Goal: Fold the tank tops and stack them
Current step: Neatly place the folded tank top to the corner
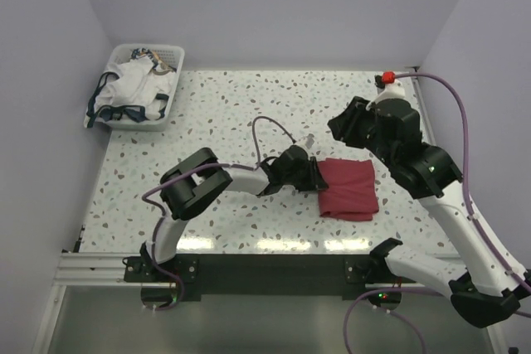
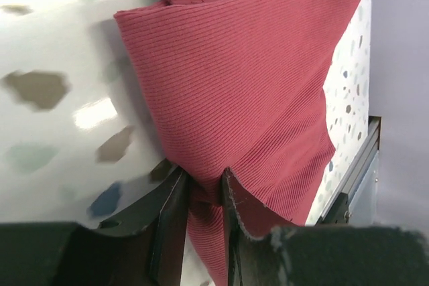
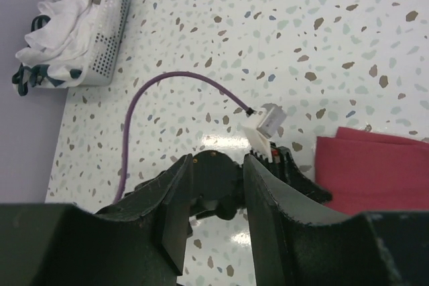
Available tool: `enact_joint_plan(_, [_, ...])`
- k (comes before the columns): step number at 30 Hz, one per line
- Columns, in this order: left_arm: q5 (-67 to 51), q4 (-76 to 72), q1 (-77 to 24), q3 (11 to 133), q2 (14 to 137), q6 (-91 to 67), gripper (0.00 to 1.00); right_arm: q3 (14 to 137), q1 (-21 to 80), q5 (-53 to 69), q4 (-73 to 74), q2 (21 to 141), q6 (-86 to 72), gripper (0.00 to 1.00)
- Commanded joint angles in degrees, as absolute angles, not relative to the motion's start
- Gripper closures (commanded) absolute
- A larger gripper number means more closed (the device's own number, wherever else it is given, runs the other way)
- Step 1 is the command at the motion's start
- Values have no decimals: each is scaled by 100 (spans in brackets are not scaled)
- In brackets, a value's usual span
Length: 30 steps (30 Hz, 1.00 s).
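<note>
The dark red tank top (image 1: 348,190) is lying folded into a rough rectangle on the right-centre of the speckled table (image 1: 241,97), its ribbed cloth doubling over at the far edge. The left gripper (image 2: 201,222) is reaching in low from the left and clamping the garment's near-left edge, with a pucker of red fabric bunching between its two dark fingers (image 2: 171,226). The right gripper (image 3: 214,199) is hovering above the table just beyond the top's far side, its jaws standing apart with nothing between them; through the gap the left arm's wrist is showing, beside the red cloth. A purple cable (image 3: 134,112) is looping up over the tabletop from the left arm. The white tank top (image 1: 133,89), navy trim at its openings, is sitting crumpled in a white perforated basket (image 1: 170,55) at the table's far left corner, well apart from the red one
</note>
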State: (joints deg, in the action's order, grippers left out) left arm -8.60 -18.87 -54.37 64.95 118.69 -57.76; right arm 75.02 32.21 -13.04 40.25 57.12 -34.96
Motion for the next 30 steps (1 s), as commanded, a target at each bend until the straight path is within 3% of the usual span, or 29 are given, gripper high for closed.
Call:
enact_joint_plan(1, [-765,-1468,-5642,6942,12471,-5888,71,7901,3234,-1178,4280,5616,-3322,60])
enact_joint_plan(13, [-238,-2135,-6354,8015,13412,-6837,72,7656,3234,-870,4289,5292,-3358,60])
enact_joint_plan(22, [-273,-2224,-6530,9385,14299,-6882,72,7620,3234,-835,4430,5133,-3296,60])
enact_joint_plan(30, [-308,-2469,-6644,9870,14722,-7005,71,7594,3234,-800,4473,5080,-3252,60])
